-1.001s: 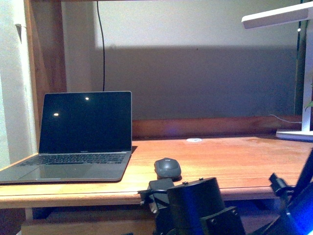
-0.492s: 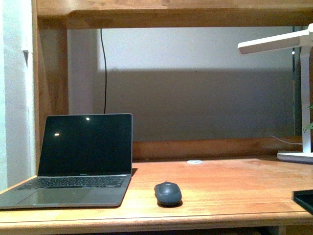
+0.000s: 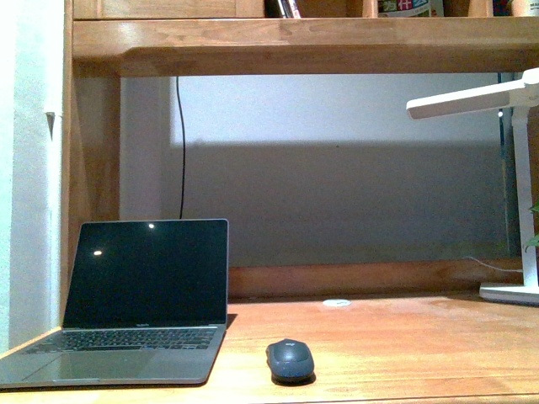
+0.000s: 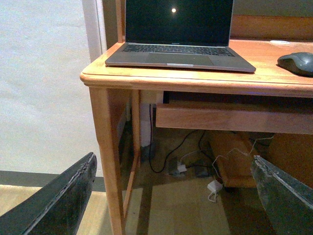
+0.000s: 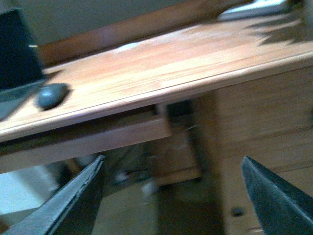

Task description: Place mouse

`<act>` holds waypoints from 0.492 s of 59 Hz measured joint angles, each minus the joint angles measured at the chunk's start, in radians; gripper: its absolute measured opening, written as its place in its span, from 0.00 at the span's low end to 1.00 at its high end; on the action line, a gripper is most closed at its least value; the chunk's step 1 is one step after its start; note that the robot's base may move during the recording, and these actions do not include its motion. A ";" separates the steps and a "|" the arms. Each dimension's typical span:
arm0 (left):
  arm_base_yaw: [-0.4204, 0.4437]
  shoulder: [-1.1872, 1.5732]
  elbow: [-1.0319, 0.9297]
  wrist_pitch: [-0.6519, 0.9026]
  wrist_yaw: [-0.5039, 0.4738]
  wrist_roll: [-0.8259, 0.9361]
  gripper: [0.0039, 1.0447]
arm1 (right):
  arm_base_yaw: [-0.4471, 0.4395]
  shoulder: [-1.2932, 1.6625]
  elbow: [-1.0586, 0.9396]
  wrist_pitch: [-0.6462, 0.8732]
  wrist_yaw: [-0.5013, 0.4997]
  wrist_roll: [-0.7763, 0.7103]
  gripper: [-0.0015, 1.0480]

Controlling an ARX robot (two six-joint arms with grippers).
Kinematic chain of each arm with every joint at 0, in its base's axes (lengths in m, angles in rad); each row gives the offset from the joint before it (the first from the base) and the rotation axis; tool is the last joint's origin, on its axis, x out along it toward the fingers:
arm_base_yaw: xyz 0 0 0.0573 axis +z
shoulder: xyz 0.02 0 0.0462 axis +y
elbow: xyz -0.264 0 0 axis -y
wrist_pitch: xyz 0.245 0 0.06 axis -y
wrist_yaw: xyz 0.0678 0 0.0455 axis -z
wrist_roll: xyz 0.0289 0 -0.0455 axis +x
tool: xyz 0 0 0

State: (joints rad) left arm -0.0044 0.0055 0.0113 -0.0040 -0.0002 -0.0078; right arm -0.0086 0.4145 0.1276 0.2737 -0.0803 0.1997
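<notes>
The dark grey oval mouse [image 3: 290, 360] lies on the wooden desk [image 3: 404, 345], just right of the open laptop [image 3: 135, 303]. It also shows in the left wrist view [image 4: 297, 63] and, blurred, in the right wrist view [image 5: 52, 95]. Neither gripper shows in the front view. My left gripper [image 4: 176, 196] is open and empty, held below and in front of the desk's left corner. My right gripper [image 5: 173, 196] is open and empty, below the desk's front edge, well away from the mouse.
A small flat white disc [image 3: 337, 302] lies at the back of the desk. A white desk lamp [image 3: 505, 168] stands at the right. A shelf [image 3: 295, 42] spans overhead. Cables and a power strip [image 4: 188, 166] lie on the floor under the desk.
The front view has risen: both arms that showed at the bottom edge have dropped out of it and the overhead shelf has come into view. The mouse has stayed in place on the desk.
</notes>
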 joint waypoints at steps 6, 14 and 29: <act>0.000 0.000 0.000 0.000 0.000 0.000 0.93 | 0.002 -0.040 -0.027 -0.002 0.077 -0.116 0.60; 0.000 0.000 0.000 0.000 0.000 0.000 0.93 | 0.005 -0.076 -0.048 -0.018 0.077 -0.169 0.39; 0.000 0.000 0.000 0.000 0.000 0.000 0.93 | 0.005 -0.153 -0.080 -0.063 0.077 -0.194 0.03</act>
State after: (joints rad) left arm -0.0044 0.0055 0.0113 -0.0040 -0.0002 -0.0078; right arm -0.0036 0.2615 0.0471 0.2111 -0.0032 0.0059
